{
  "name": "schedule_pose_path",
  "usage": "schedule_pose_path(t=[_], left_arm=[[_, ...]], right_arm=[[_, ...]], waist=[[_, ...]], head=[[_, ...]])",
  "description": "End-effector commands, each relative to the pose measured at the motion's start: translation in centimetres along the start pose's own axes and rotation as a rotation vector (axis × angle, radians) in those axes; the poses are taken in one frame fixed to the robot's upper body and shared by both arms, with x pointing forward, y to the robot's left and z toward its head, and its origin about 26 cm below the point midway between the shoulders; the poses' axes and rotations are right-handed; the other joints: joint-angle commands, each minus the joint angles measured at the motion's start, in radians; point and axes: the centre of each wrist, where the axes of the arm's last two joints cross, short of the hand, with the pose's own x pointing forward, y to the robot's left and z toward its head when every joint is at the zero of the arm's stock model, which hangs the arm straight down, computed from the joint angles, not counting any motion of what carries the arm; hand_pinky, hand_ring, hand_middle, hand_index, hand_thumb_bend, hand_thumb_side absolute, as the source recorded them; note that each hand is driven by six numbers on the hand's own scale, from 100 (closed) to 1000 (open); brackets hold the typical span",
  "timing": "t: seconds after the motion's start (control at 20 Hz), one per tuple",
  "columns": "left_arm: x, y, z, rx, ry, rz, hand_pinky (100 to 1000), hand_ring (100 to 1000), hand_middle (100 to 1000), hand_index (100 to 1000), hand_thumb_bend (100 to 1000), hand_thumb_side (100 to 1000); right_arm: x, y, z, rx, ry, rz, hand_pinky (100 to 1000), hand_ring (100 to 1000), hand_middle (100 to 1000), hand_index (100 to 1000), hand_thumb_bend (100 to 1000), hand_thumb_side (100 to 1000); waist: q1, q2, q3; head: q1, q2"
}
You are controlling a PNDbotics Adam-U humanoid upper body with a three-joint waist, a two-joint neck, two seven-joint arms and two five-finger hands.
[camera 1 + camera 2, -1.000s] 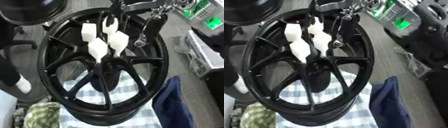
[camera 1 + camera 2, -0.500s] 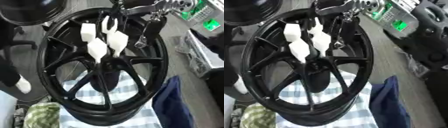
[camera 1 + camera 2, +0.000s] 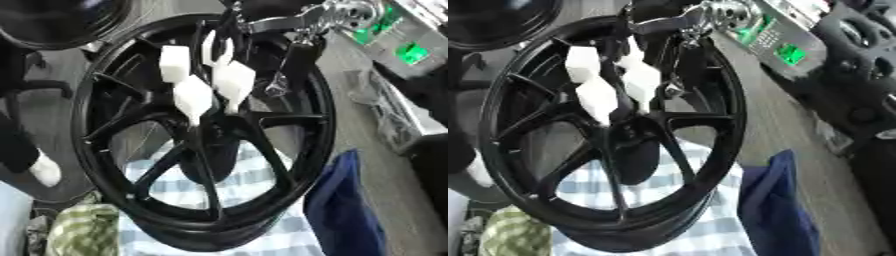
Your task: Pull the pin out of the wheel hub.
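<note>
A black spoked wheel hub (image 3: pixel 306 120) fills the middle of both views, standing tilted on a checked cloth. My right hand (image 3: pixel 194 96), black and silver, comes down from the upper right on a silver and black arm (image 3: pixel 302 20) and sits over the far part of the wheel. The pin is hidden under the hand, so I cannot make out whether it is held. My left hand shows in neither view.
A blue-and-white checked cloth (image 3: pixel 262 235) lies under the wheel, with a dark blue cloth (image 3: pixel 350 210) at its right and a green checked cloth (image 3: pixel 83 230) at lower left. The green lights (image 3: pixel 785 50) upper right are on my right arm. Another dark wheel (image 3: pixel 52 20) sits upper left.
The whole picture has shifted slightly, so the camera has moved. The right hand stays over the far part of the wheel.
</note>
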Motion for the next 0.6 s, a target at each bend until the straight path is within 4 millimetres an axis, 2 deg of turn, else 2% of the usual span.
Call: schedule_pose_path(t=[0.05,0.6], left_arm=[[0.97,0.36,-0.33,-0.006,-0.035,-0.015,863,774,819,825,1000,561],[1.00,0.31,-0.34,-0.007,-0.036,-0.013,865,775,820,812,1000,559]], right_arm=[[-0.31,-0.40,0.31,-0.016,0.018,0.009,791,689,717,792,437,100],[-0.75,0.36,0.02,-0.010,0.031,-0.017,780,668,699,780,439,100]], waist=[[0.001,-0.012,0.002],[0.003,-0.007,0.004]], head=[[-0.003,-0.008],[-0.006,-0.010]])
